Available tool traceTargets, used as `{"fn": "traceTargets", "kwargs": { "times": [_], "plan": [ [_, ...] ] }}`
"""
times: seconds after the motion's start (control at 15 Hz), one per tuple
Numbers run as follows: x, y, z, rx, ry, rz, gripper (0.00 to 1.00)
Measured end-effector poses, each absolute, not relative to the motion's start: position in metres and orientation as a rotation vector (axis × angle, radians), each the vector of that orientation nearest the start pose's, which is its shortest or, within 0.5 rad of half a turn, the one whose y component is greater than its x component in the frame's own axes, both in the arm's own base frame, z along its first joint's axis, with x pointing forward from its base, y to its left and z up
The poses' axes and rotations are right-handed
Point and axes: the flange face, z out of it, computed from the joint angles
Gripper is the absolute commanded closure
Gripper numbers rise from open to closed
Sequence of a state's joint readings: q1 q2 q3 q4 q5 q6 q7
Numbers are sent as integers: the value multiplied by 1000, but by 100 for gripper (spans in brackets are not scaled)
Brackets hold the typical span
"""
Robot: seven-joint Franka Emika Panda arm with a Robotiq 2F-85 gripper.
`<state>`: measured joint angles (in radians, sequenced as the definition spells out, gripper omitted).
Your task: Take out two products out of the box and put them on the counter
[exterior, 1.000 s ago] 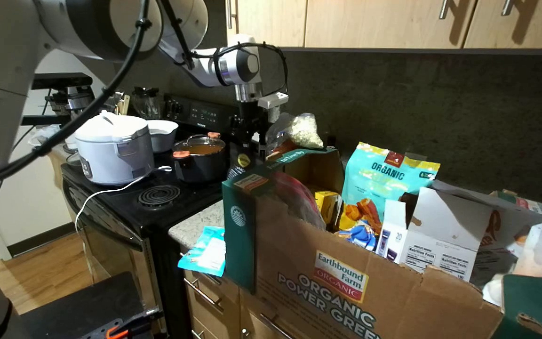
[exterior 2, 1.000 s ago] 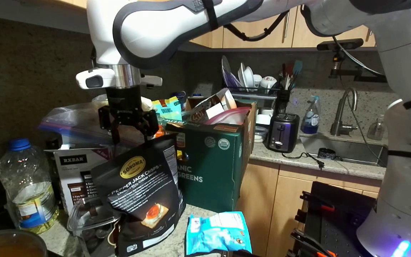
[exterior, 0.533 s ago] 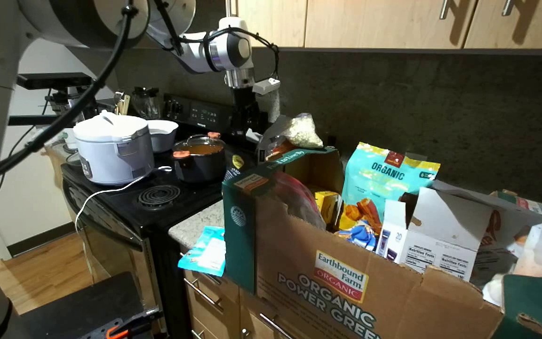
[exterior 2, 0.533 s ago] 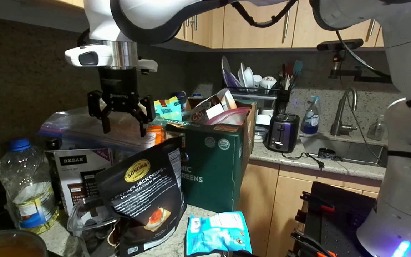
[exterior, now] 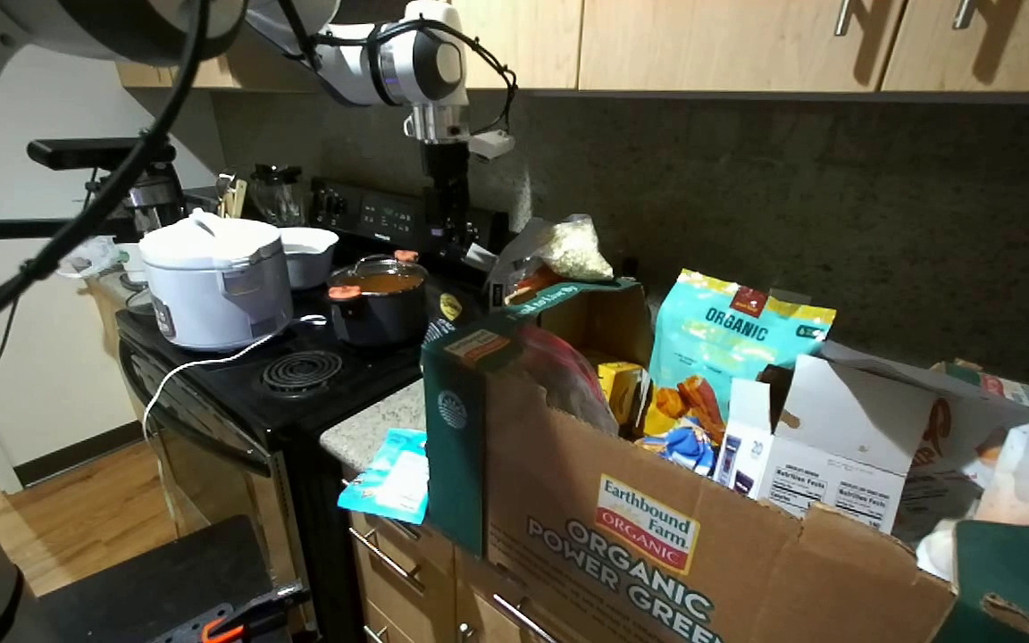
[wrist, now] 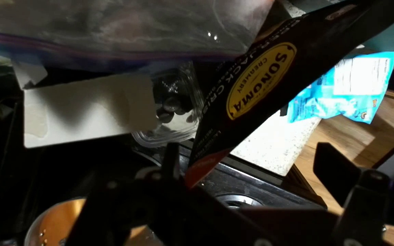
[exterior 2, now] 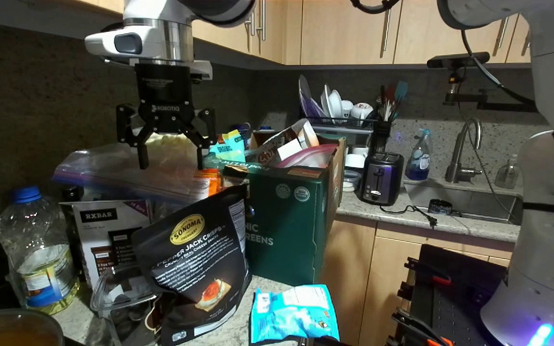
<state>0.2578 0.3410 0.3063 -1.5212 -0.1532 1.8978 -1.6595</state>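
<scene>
While the claw (exterior 2: pixel 171 161) hung with its two sides wide apart and nothing held between them, the big brown box (exterior: pixel 586 500) stood on the desk (exterior: pixel 380 420), stuffed with food. One wanted thing was probably the black bag, which stood by the end of the box and was already out on the desk. I could not tell which thing was the second. The bag looked light, soft and maybe slippery, so a gentle pinch on its top edge would suit it; a hard squeeze might crush the food. Next to it sagged a floppy clear bag (exterior 2: pixel 113 168), and the black bag (exterior 2: pixel 193 269) stood tilted on the desk below the claw, so low moves could snag them. Since the box had a ragged rim and a tall blue-green bag (exterior: pixel 738 326) stuck up inside, anything lifted out should go straight up first. A small blue bag (exterior 2: pixel 294 312) lay with one end poking past the desk's edge, where a bump might tip it off. Only a little desk showed between the black and blue bags; more room was up high, under the cupboards (exterior: pixel 729 45).
</scene>
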Motion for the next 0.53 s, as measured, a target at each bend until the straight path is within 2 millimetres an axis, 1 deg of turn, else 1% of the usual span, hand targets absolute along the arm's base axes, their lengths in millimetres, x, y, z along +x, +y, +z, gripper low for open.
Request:
{"fn": "traceTargets", "kwargs": {
  "times": [0.33,0.53],
  "plan": [
    [554,318,499,1293,2852,90,0],
    [544,313,509,1283,2854,103,0]
  ]
}}
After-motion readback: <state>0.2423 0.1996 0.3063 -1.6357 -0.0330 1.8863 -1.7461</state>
